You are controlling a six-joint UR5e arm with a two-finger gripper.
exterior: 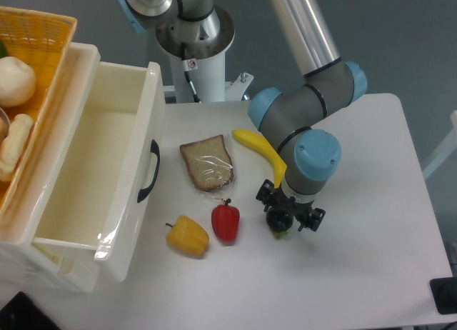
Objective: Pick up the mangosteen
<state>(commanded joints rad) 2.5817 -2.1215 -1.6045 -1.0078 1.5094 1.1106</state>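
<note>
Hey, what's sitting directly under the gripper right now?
The mangosteen sits on the table under the gripper; the wrist covers its top, so any contact is hidden.

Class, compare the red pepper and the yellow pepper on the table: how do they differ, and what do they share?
The red pepper is red and looks narrower; the yellow pepper is yellow and looks broader. The red pepper lies nearer the mangosteen; the yellow pepper lies nearer the white drawer. Both lie free on the table, apart from the end effector.
</note>
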